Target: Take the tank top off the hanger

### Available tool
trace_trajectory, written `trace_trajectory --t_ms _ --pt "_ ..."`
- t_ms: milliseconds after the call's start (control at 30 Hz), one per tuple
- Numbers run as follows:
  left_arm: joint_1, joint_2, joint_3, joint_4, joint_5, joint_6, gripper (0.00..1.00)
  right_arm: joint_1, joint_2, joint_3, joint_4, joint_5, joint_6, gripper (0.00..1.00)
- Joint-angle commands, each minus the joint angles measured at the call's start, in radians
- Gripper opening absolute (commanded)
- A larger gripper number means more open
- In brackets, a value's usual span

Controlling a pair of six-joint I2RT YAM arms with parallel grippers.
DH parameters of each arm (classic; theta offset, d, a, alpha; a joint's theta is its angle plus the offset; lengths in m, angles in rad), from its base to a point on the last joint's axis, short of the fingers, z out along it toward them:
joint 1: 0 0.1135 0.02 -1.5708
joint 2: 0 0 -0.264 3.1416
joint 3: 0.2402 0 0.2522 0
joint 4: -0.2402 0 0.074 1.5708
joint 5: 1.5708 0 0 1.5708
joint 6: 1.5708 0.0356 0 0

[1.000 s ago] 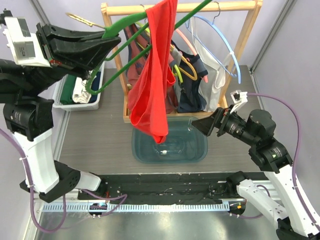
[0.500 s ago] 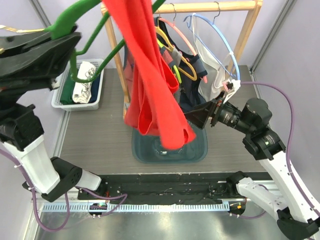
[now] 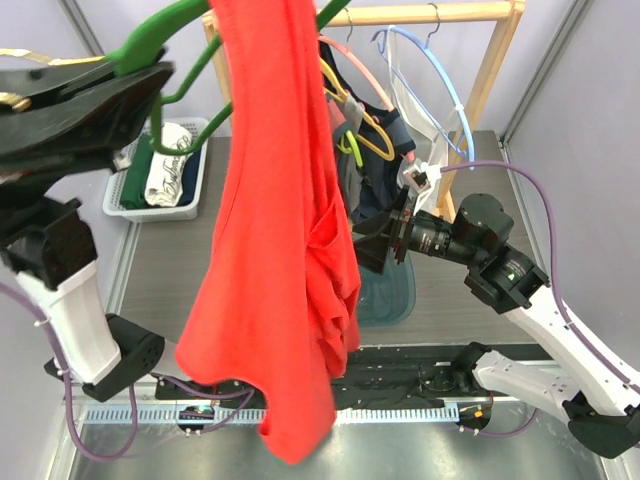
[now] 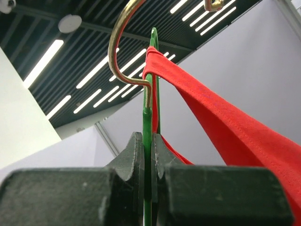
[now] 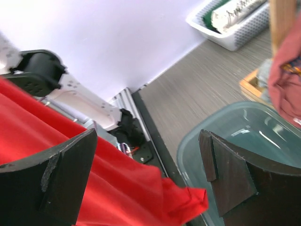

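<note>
Red tank top (image 3: 280, 250) is hanging wide across centre, blocking right gripper's (image 3: 363, 248) way left; rack (image 3: 490, 70) is crowding behind.

Wooden rack (image 3: 495, 62) hung with garments (image 3: 385, 190), teal bin (image 3: 392, 298) in front, white basket (image 3: 160, 209) of folded clothes (image 3: 168, 176) beside it

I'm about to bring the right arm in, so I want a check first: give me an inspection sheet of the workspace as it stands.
Surface: grey wood-grain table.
Job's things: red tank top hangs from the green hanger, with a strap looped over it, held up high.
Clutter: teal bin partly hidden behind the top; white basket of folded clothes; wooden rack with other garments.
Grippers: left gripper shut on the green hanger; right gripper open, red fabric low between its fingers, not pinched.
Cables: purple cable loops along the right arm; no snag seen.
Surroundings: pale walls; ceiling lights.
</note>
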Motion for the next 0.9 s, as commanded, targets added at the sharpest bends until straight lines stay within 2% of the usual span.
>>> trace_trajectory --t_ms 0,167,300,433,600,867 --pt "0.007 0.049 -0.039 0.009 -0.036 0.032 0.0 0.014 -0.03 0.007 0.168 -0.07 0.039 1.0" --pt "0.001 0.07 -0.05 0.006 -0.039 0.037 0.0 0.014 -0.061 -0.008 0.333 -0.143 0.105 1.0" --pt "-0.004 0.09 -0.037 -0.006 -0.04 0.052 0.0 0.014 -0.079 -0.016 0.403 -0.156 0.131 1.0" --pt "-0.007 0.093 -0.043 -0.009 -0.03 0.061 0.0 0.014 -0.107 -0.024 0.335 -0.083 0.076 1.0" --pt "-0.013 0.086 -0.043 -0.018 -0.014 0.061 0.0 0.014 -0.154 -0.12 0.274 -0.048 0.042 1.0" --pt "-0.021 0.077 -0.043 -0.03 -0.01 0.066 0.0 0.018 -0.081 -0.22 0.137 0.013 -0.083 1.0"
